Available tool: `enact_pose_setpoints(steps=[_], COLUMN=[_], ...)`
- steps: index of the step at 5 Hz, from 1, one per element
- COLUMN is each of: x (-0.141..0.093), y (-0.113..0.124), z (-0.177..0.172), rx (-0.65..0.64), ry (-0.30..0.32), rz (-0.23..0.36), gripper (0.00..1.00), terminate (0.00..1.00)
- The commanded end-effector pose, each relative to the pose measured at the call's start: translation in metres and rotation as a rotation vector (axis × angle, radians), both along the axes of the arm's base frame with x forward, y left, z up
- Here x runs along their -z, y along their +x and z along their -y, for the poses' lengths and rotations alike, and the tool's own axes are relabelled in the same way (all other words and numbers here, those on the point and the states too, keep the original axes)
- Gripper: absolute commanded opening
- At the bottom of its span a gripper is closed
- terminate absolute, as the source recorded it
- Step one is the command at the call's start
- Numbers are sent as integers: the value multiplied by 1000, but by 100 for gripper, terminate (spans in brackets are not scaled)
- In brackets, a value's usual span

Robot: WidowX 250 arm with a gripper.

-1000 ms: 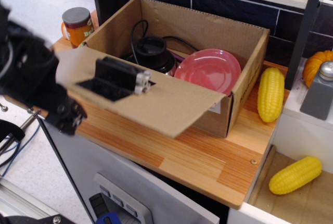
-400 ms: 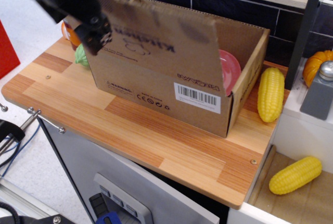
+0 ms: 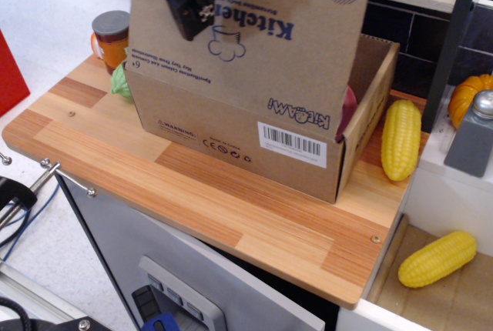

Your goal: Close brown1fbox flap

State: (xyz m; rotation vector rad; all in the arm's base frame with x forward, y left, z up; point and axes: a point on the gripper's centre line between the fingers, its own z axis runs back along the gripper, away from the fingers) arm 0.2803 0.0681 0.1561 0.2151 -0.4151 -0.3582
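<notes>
The brown1fbox (image 3: 231,135) stands on the wooden counter (image 3: 231,208), with a white barcode label (image 3: 291,145) on its long near side. Its wide flap (image 3: 308,46) is raised about upright above the near wall. The flap's printed face, with dark upside-down lettering, is toward me and hides most of the box's inside. A sliver of a pink plate (image 3: 351,108) shows at the flap's right edge. My black gripper (image 3: 191,4) is at the top left, against the flap's printed face near its left edge. I cannot tell how the jaws stand.
An orange jar with a grey lid (image 3: 113,37) and a green item (image 3: 119,83) sit left of the box. A yellow corn cob (image 3: 401,140) lies right of the box, and another (image 3: 437,259) lies lower right. A pumpkin (image 3: 468,94) and a grey shaker (image 3: 474,138) are at the far right.
The flap has swung up from lying outward over the counter to standing about upright. My gripper has risen with it from the lower left to the top left.
</notes>
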Motion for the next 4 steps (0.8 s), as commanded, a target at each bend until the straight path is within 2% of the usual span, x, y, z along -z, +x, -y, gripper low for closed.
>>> enact_pose_setpoints(steps=[1,2,3,4], x=[16,35,50,62], y=[25,30,34,38], z=[6,8,10,14], rx=[43,47,57,66], ry=[-33,-83,-105,-118], rz=[0,-47,-73,-103], gripper=[100,100,100,100], terminate=[0,0,0,100])
